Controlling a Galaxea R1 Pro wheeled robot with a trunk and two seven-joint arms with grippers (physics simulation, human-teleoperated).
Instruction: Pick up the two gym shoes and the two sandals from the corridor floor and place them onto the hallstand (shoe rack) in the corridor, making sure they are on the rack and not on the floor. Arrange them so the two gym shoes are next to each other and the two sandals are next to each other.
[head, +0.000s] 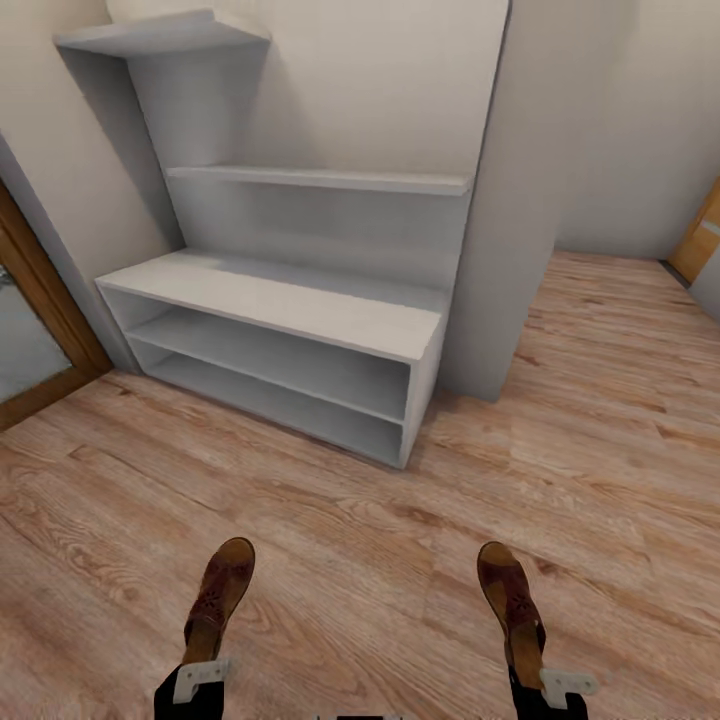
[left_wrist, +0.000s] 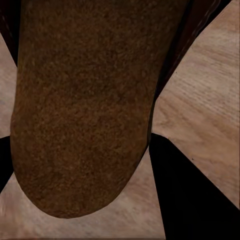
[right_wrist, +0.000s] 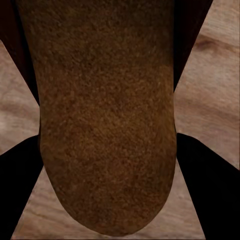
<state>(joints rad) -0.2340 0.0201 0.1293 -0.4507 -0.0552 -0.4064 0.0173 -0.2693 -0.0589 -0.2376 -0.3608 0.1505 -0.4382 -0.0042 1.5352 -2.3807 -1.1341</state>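
Each of my grippers holds one dark brown sandal above the wood-plank floor (head: 360, 560), toes pointing toward the hallstand (head: 290, 305). My left gripper (head: 203, 662) is shut on the heel end of the left sandal (head: 222, 585). My right gripper (head: 528, 668) is shut on the heel end of the right sandal (head: 505, 590). In the left wrist view the sandal (left_wrist: 80, 110) sits between dark fingers (left_wrist: 195, 195). In the right wrist view the other sandal (right_wrist: 107, 120) lies between fingers (right_wrist: 210, 190). The pale grey hallstand stands ahead; its bench top and shelves are bare. The gym shoes are out of view.
A grey wall corner (head: 505, 250) juts out just right of the hallstand. A wooden door frame (head: 45, 300) stands at the left. Open floor stretches to the right toward another doorway (head: 700, 235).
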